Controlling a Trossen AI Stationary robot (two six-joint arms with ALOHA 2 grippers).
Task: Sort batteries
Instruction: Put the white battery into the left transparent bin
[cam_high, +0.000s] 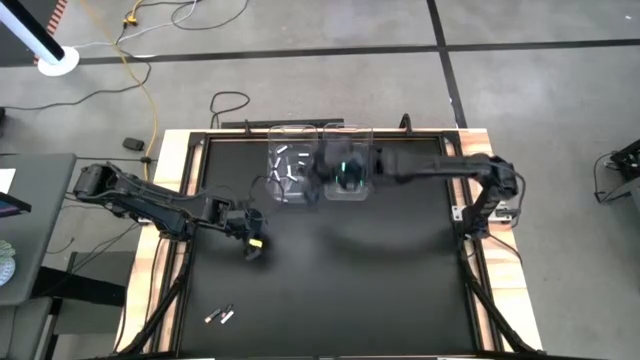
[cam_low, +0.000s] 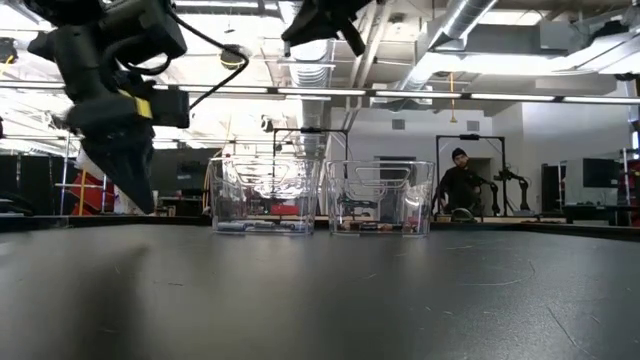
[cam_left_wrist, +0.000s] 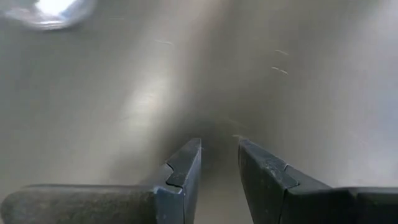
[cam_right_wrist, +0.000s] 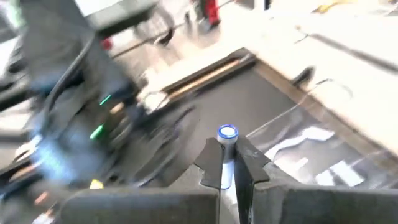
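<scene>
Two small silver batteries (cam_high: 219, 316) lay unsorted on the black desk (cam_high: 330, 280); the right pincer (cam_right_wrist: 229, 163) grasped one white battery (cam_right_wrist: 227, 138), and the left pincer (cam_left_wrist: 219, 155) hung empty, slightly parted.

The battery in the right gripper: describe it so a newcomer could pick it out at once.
Start at the two clear bins at the far edge of the black table. The right gripper hangs over them, shut on one battery. Unlike the white batteries lying flat in the bin beside it, this one stands pinched between the fingertips, its round silver-blue end showing.
</scene>
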